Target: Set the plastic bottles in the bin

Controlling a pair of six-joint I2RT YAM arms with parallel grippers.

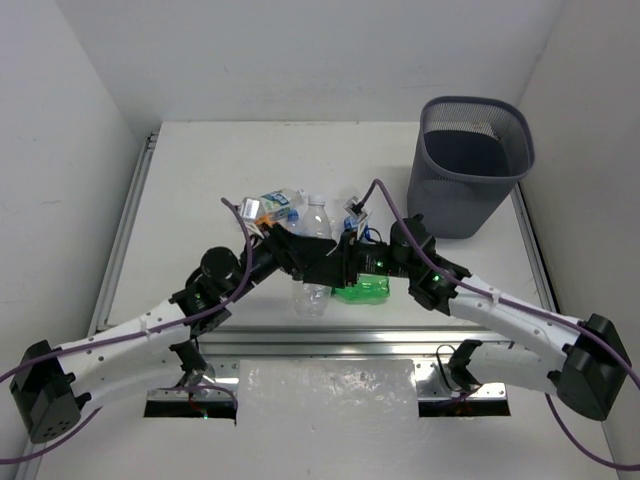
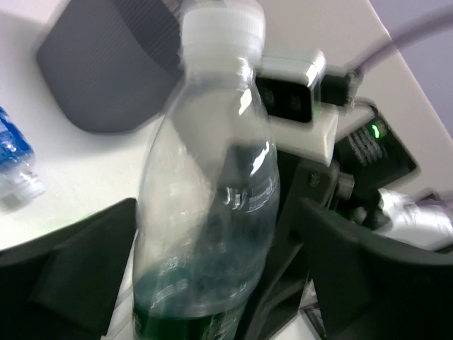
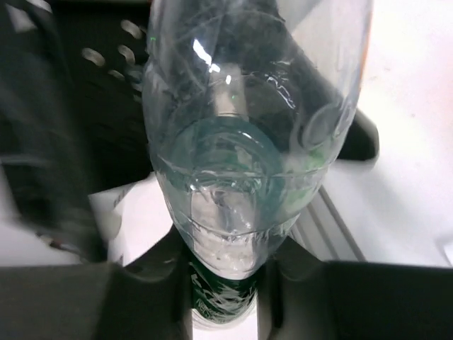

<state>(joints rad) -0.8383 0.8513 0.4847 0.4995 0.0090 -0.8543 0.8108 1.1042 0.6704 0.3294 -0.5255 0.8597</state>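
Note:
A clear bottle (image 1: 316, 232) with a dark green label and white cap sits between both grippers at the table's middle. My right gripper (image 1: 338, 268) is shut on its green-labelled waist, as the right wrist view (image 3: 223, 283) shows, with the bottle (image 3: 241, 142) reaching up towards the camera. My left gripper (image 1: 306, 262) is open with its fingers either side of the same bottle (image 2: 212, 177), seen in the left wrist view (image 2: 212, 283). A bright green bottle (image 1: 364, 290) lies under the right wrist. A blue-labelled bottle (image 1: 277, 205) lies behind. The bin (image 1: 470, 165) stands far right.
More bottles lie in a cluster behind the grippers, one with an orange part (image 1: 267, 228) and one near the right arm's cable (image 1: 355, 212). A blue-labelled bottle (image 2: 13, 159) and the bin (image 2: 106, 64) show in the left wrist view. A metal rail (image 1: 330, 338) runs along the near edge.

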